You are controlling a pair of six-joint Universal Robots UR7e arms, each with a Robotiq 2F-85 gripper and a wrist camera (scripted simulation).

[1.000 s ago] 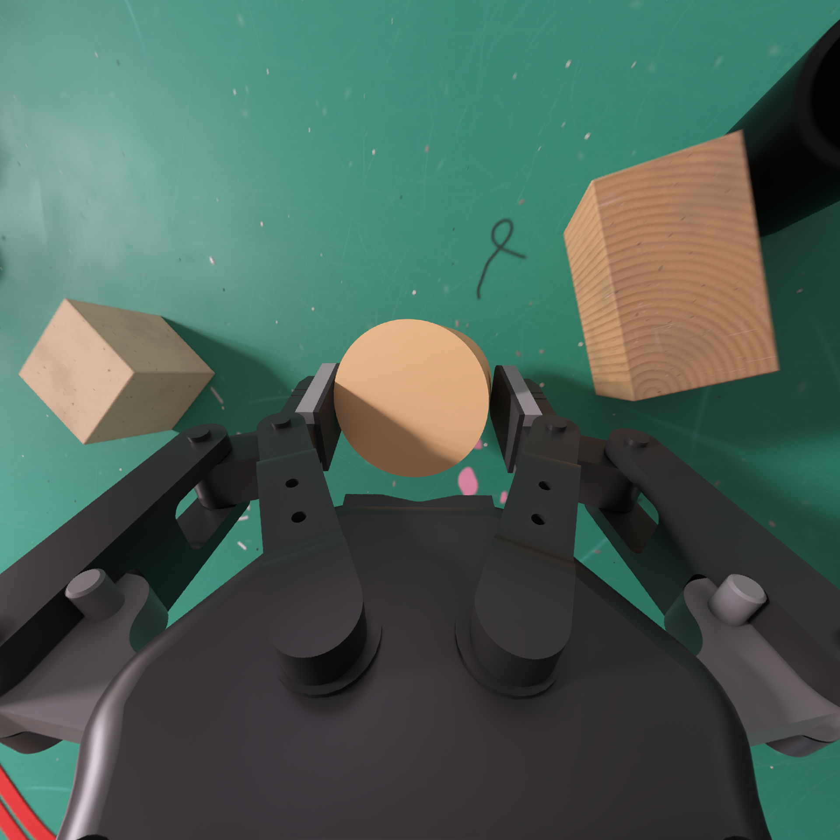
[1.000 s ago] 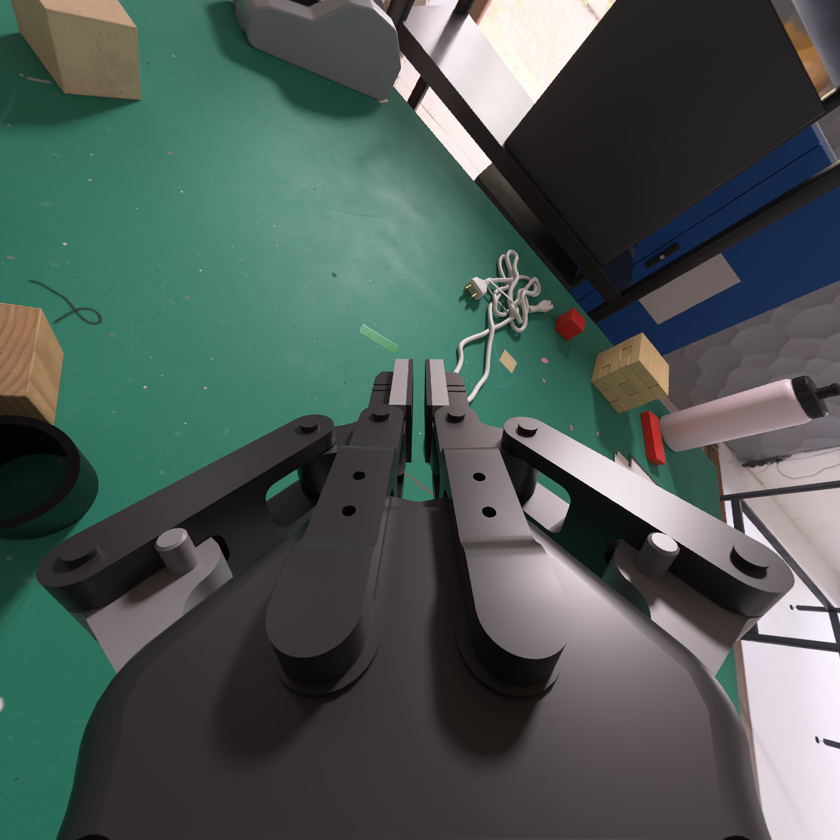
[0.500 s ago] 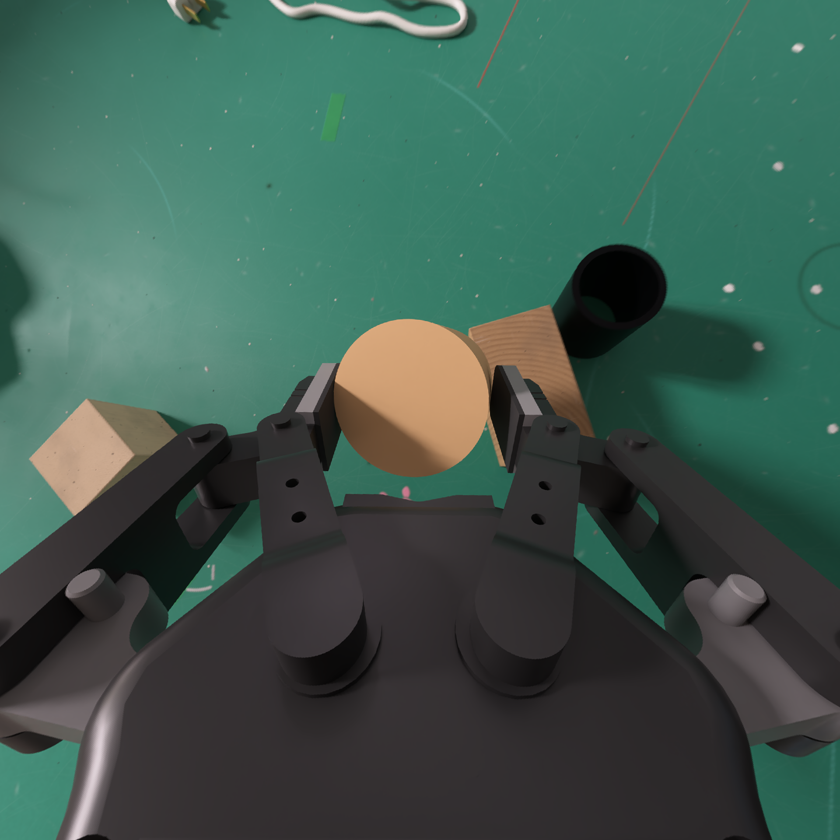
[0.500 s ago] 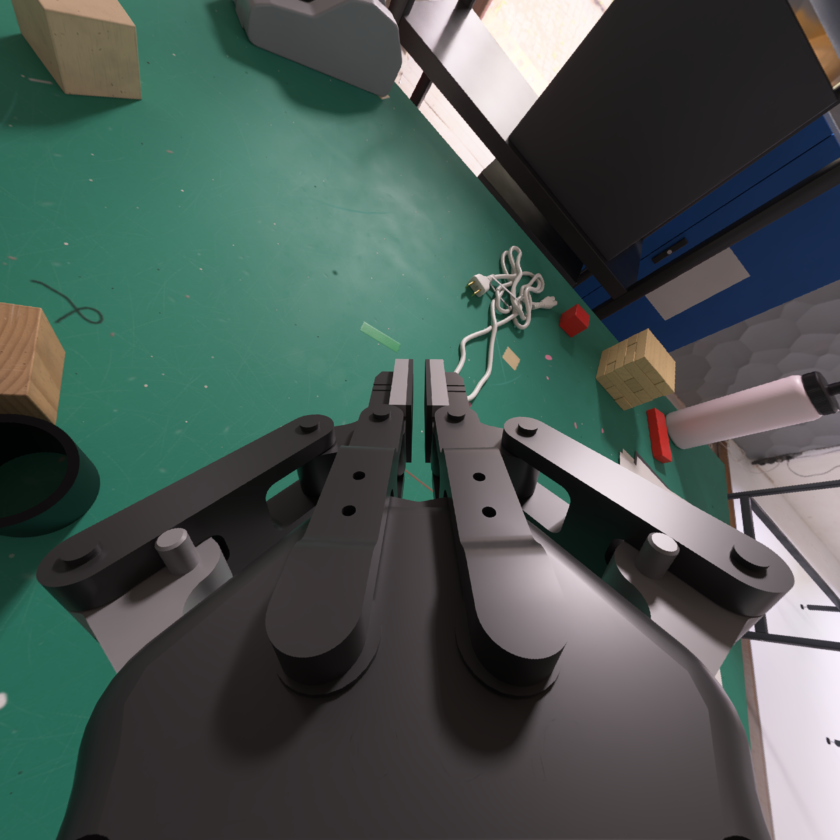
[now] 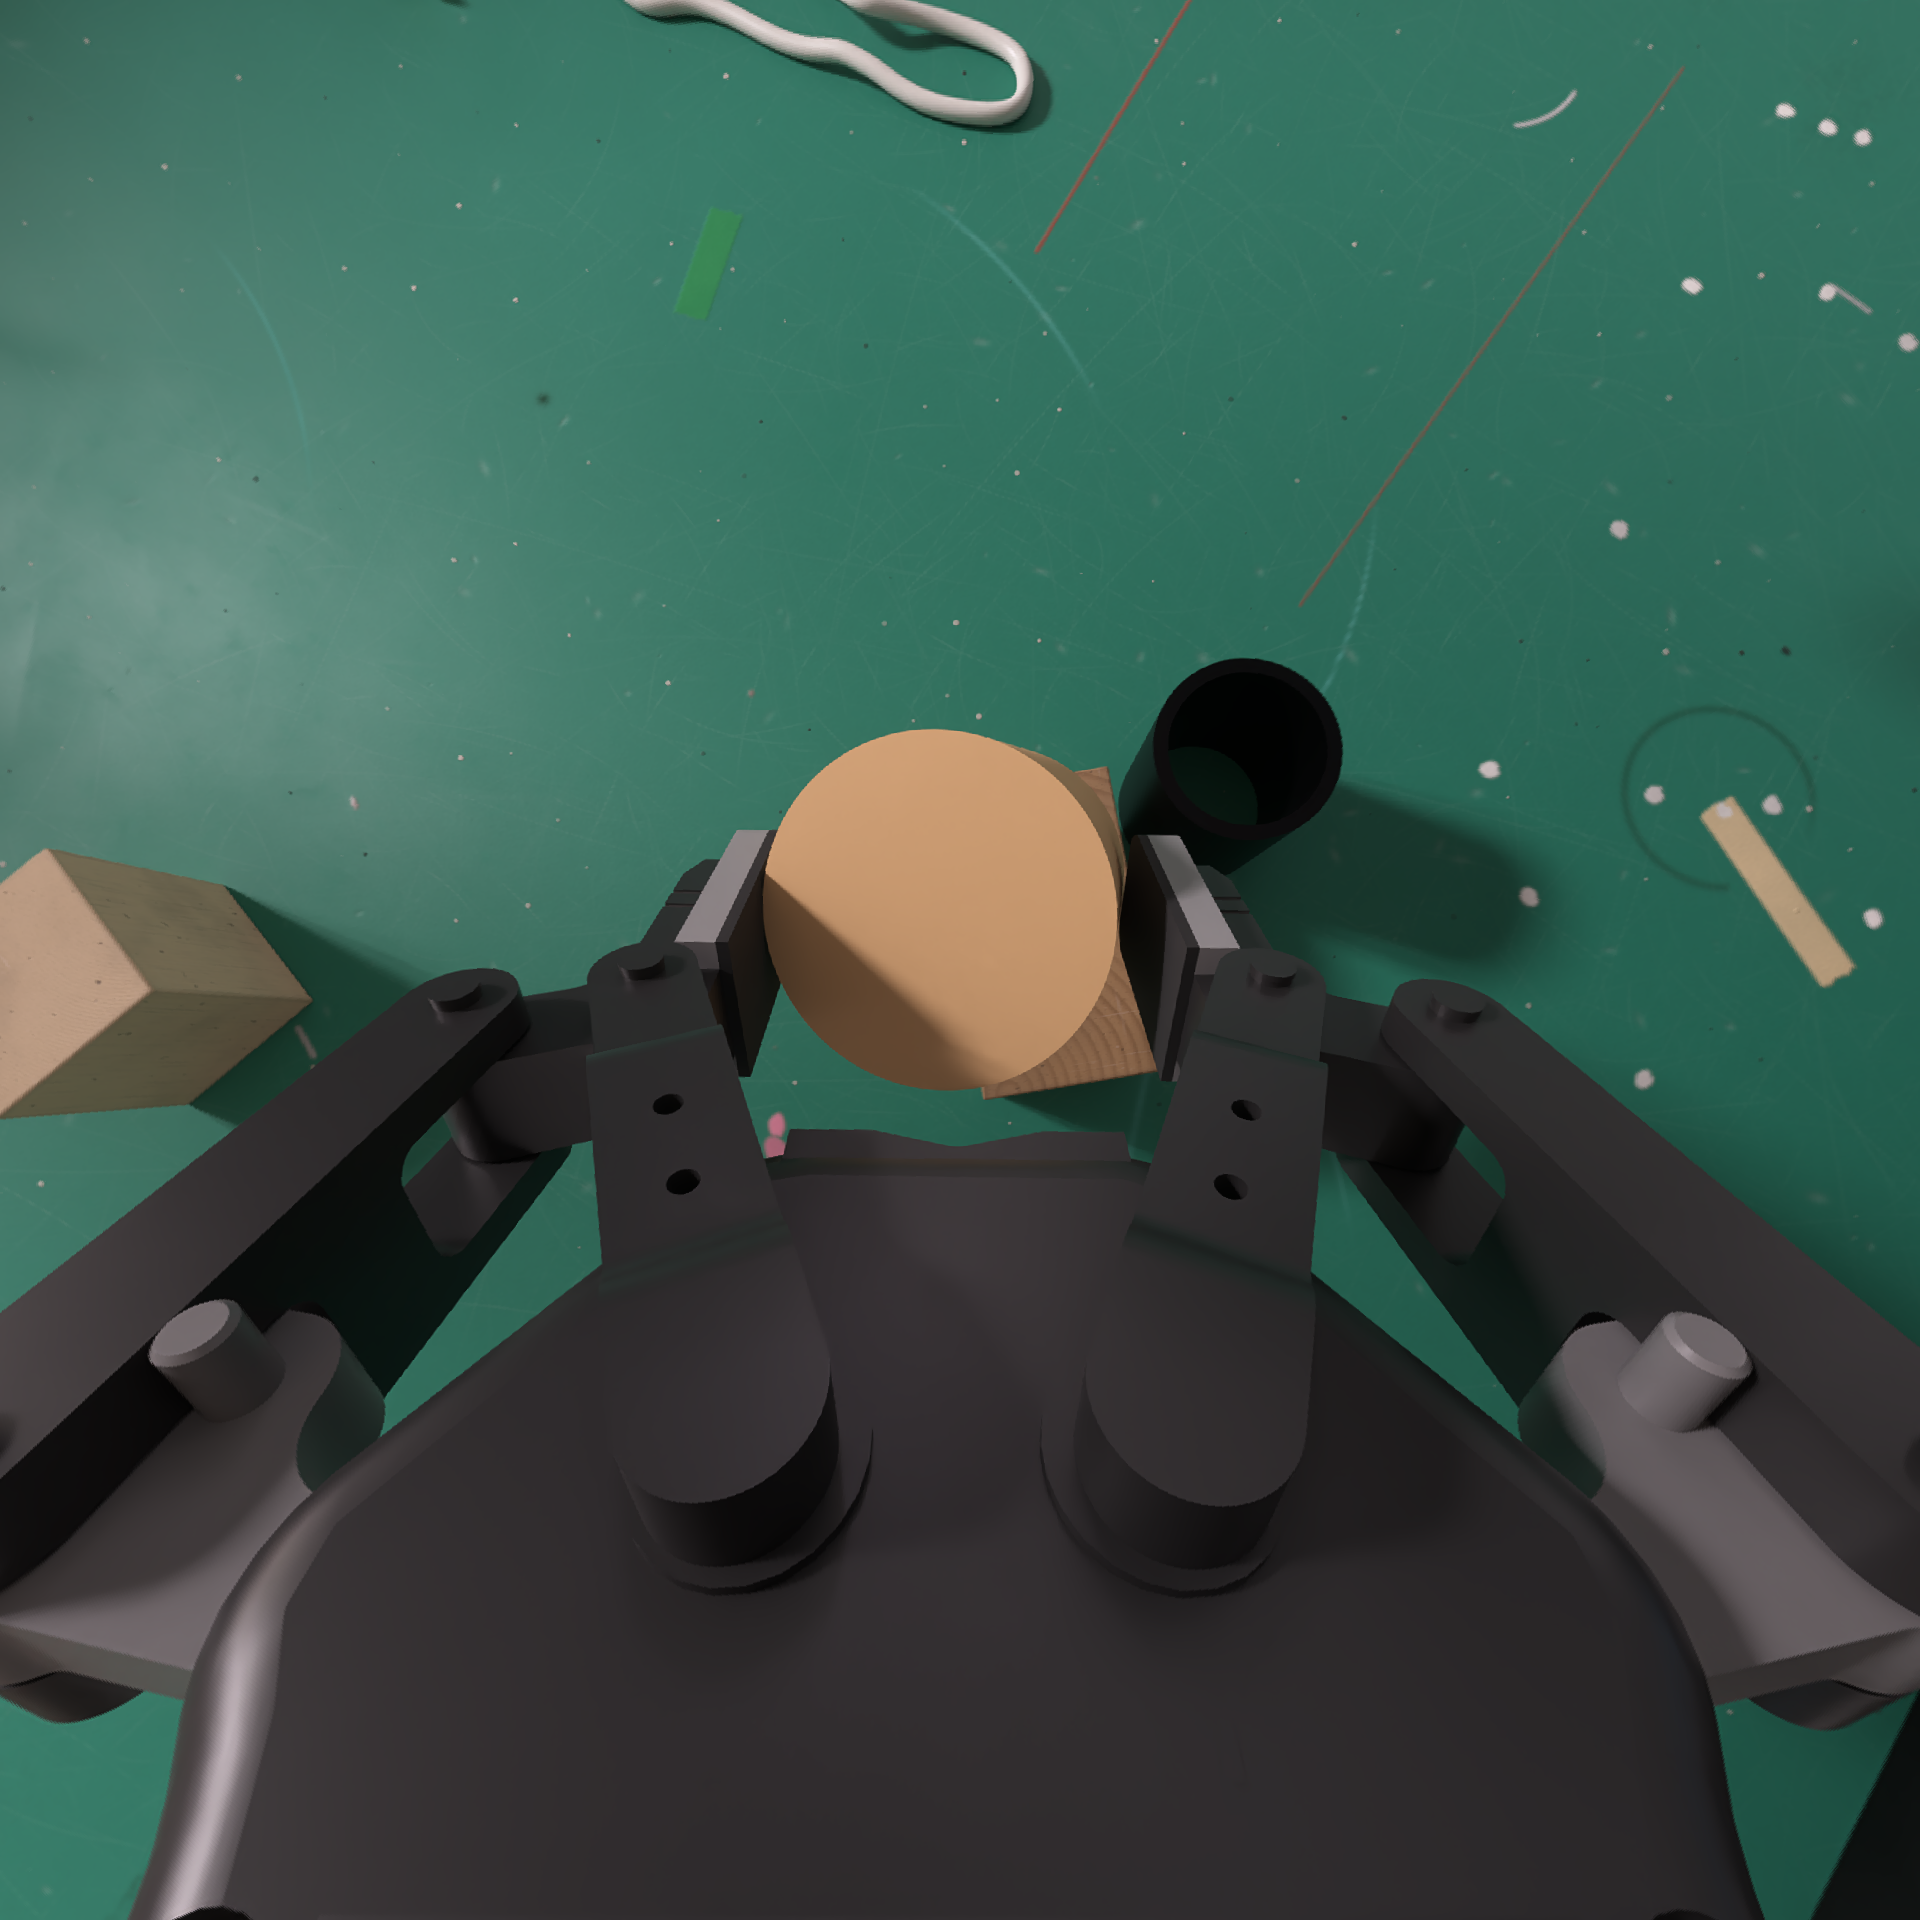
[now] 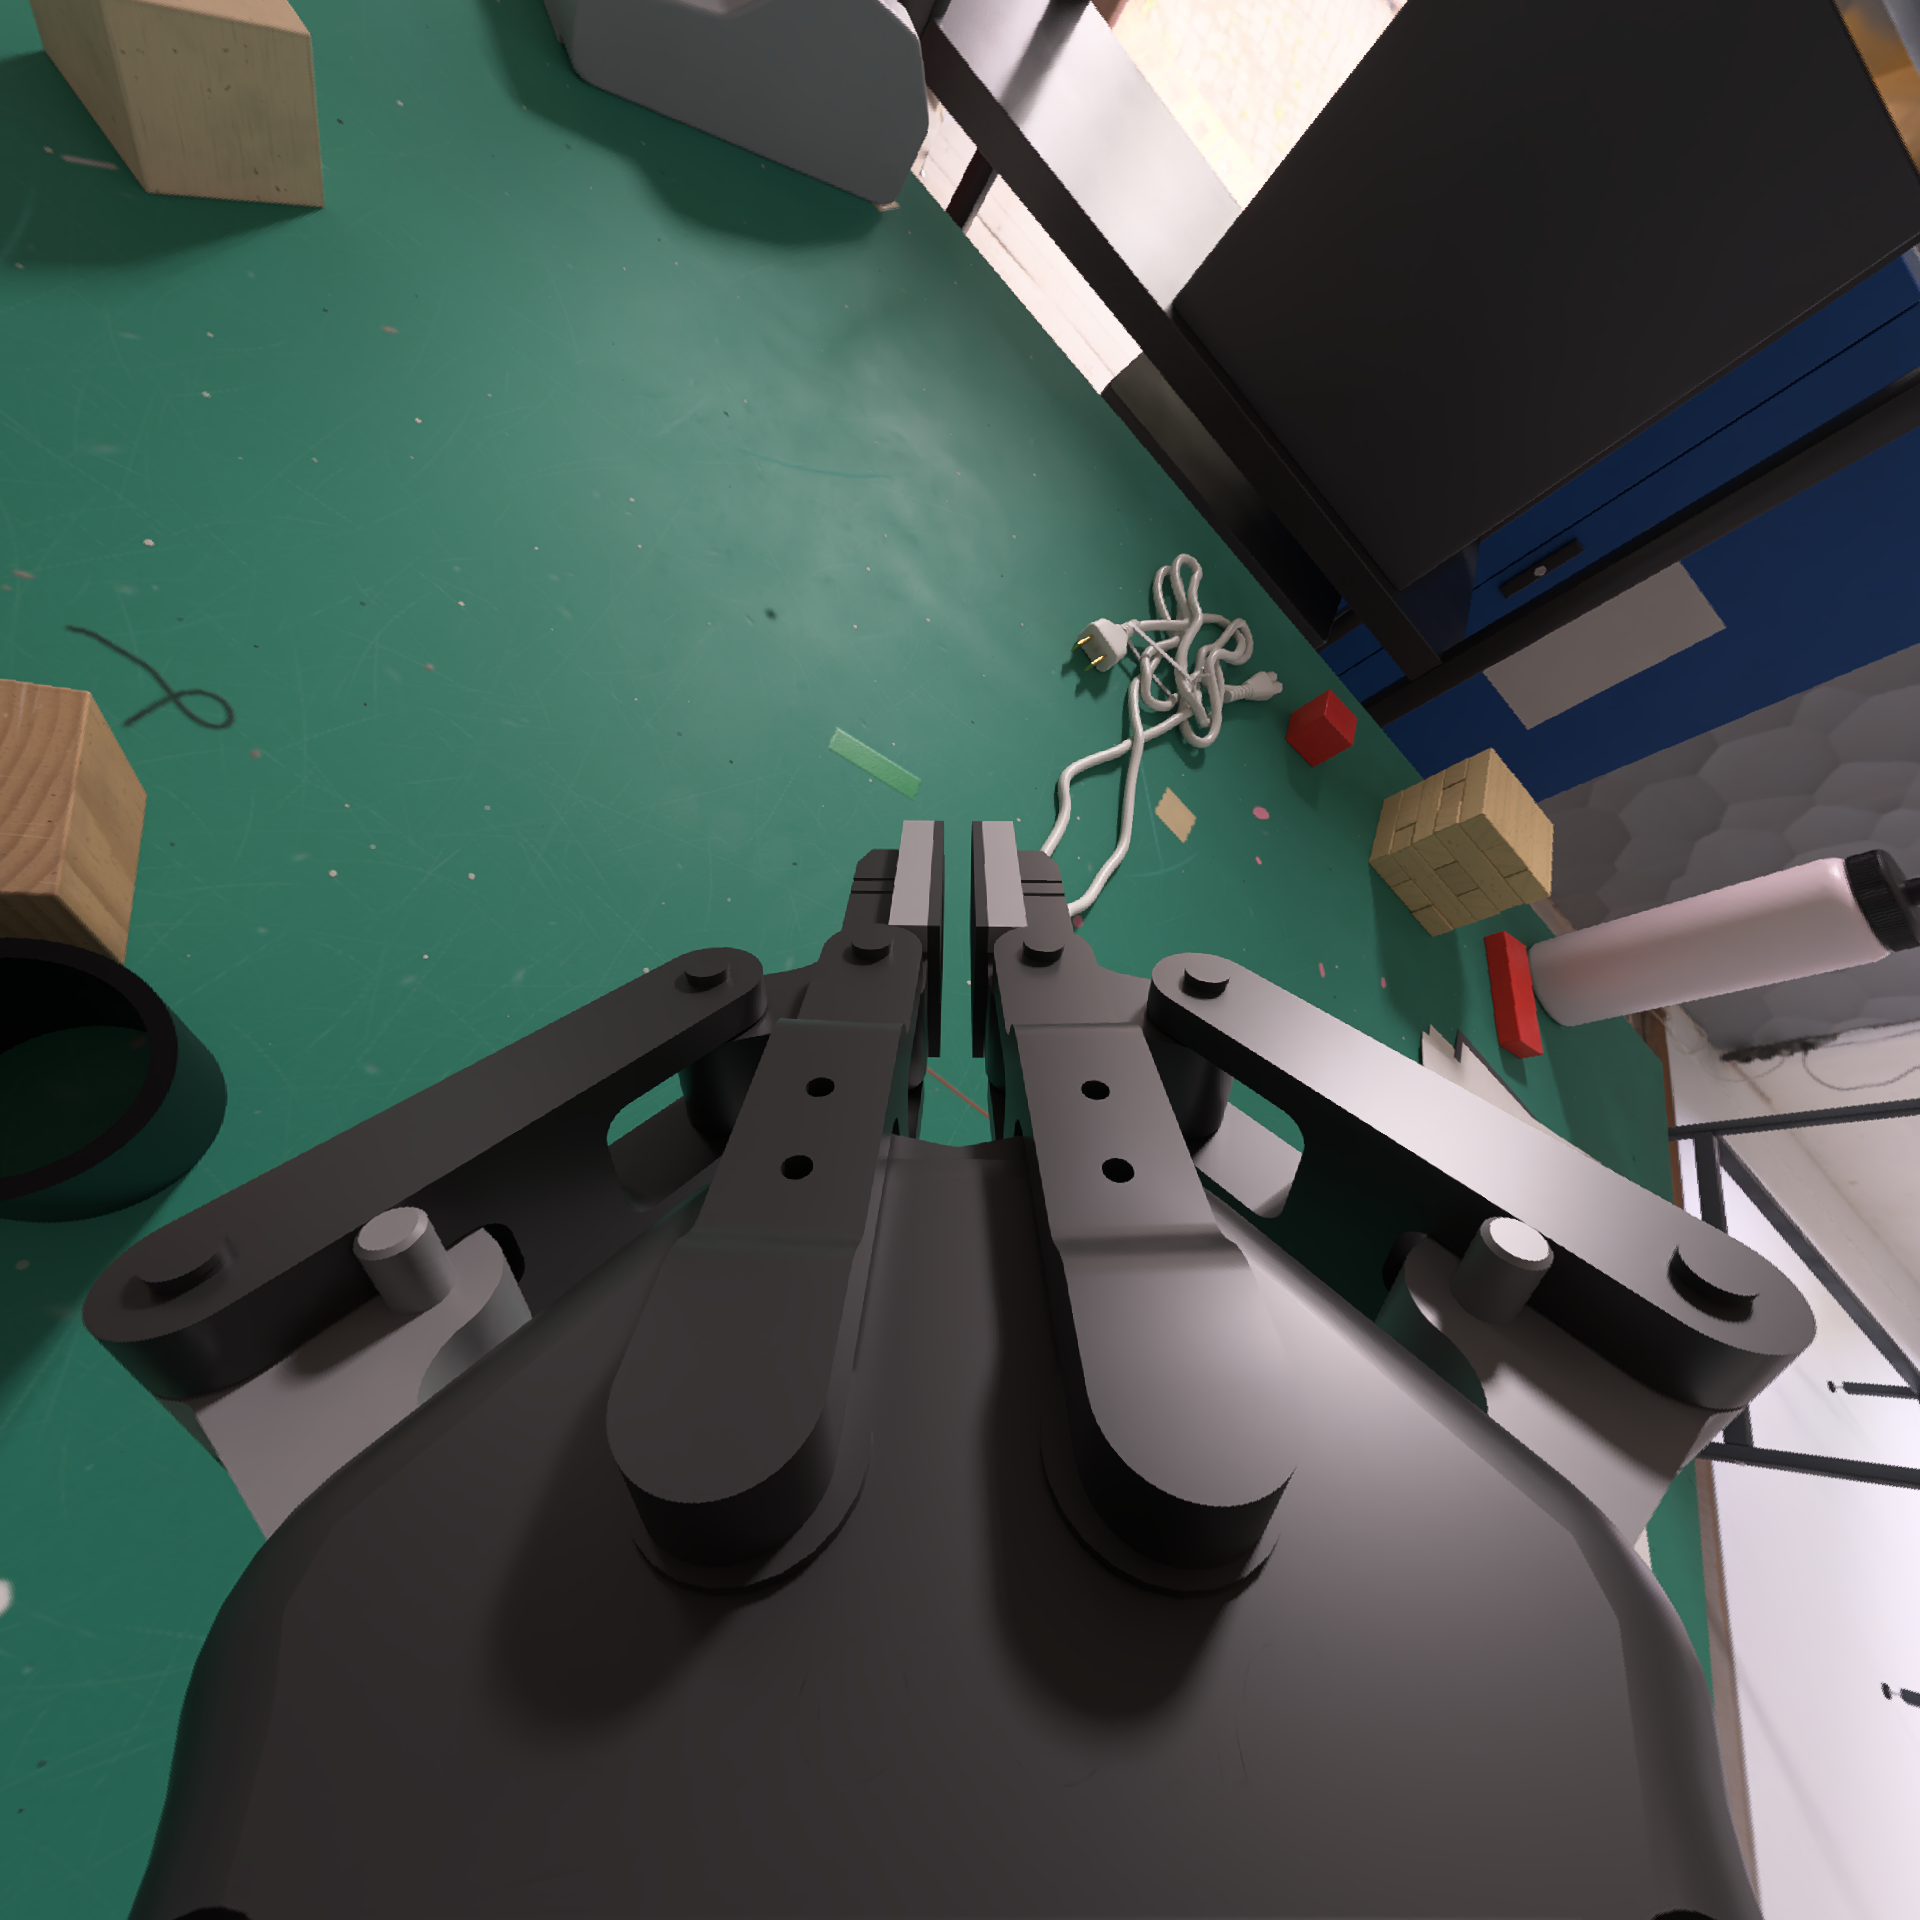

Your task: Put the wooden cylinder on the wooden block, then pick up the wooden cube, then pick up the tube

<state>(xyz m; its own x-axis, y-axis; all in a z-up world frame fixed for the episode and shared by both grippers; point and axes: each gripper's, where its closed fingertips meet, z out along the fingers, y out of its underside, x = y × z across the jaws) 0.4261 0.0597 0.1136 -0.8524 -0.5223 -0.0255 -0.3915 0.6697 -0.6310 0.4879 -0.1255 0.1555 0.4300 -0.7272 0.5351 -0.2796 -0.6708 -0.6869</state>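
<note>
Left gripper: we hold the wooden cylinder between both pads, flat face toward us.
Wooden block: mostly hidden under the cylinder; off-centre release could tip it off.
Tube: just beside the block; we might knock it.
Wooden cube: left, apart on the worktop.
Right gripper: nearly closed, empty.

Below me the green bench is scuffed and flecked with pale specks. On it rest the wooden cube, the wooden block and, just beside the block, the black tube standing upright. Farther off lie a white cable, a green strip, a tan strip, a small red cube and a brick-patterned wooden cube.
</note>
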